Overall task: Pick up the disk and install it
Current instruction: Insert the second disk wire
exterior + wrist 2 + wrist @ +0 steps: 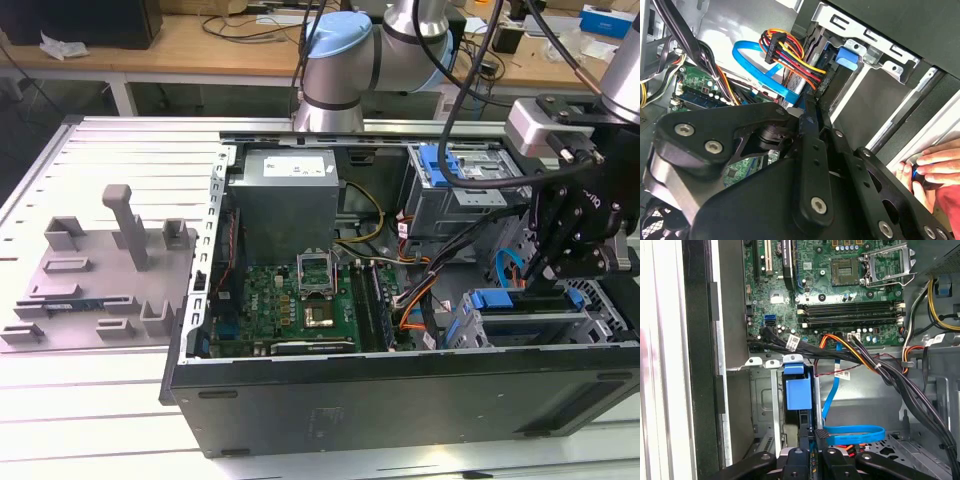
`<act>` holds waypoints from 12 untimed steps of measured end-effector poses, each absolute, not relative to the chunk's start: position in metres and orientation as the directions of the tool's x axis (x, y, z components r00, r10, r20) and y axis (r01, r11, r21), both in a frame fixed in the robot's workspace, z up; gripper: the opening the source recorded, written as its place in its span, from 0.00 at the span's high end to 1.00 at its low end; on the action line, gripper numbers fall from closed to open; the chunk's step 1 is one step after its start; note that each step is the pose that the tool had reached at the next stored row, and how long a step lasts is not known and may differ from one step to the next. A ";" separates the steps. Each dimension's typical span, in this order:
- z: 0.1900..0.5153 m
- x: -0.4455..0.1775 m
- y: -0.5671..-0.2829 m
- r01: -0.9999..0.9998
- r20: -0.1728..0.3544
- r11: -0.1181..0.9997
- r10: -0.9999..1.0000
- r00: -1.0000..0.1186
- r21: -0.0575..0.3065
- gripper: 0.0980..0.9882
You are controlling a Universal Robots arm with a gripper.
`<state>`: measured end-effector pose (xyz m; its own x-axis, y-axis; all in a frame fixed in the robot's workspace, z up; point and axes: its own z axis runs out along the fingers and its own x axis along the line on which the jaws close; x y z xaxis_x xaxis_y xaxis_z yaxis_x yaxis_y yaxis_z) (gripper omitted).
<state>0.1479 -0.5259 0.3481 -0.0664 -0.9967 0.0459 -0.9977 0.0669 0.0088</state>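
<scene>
Barely clear: disk (798,395) inside bay (765,390).

A pale slatted metal surface (120,150) filled the foreground of the exterior view under even, bright light. Behind it stood a wooden desk (190,45) on white legs, strewn with cables (255,25), with a dark box (85,20) at the exterior view's left and a blue box (607,20) at its right.

Open computer case (400,390), motherboard (840,285), perhaps fingertips (935,165)
</scene>
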 end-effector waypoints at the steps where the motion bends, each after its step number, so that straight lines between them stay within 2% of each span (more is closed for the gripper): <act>1: 0.348 0.148 -0.526 -0.998 0.046 0.067 -0.997 -0.066 0.009 0.93; 12: 0.345 0.149 -0.526 -0.998 0.046 0.067 -0.997 -0.066 0.009 0.93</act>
<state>0.1490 -0.5262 0.3452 -0.0665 -0.9967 0.0460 -0.9977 0.0669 0.0088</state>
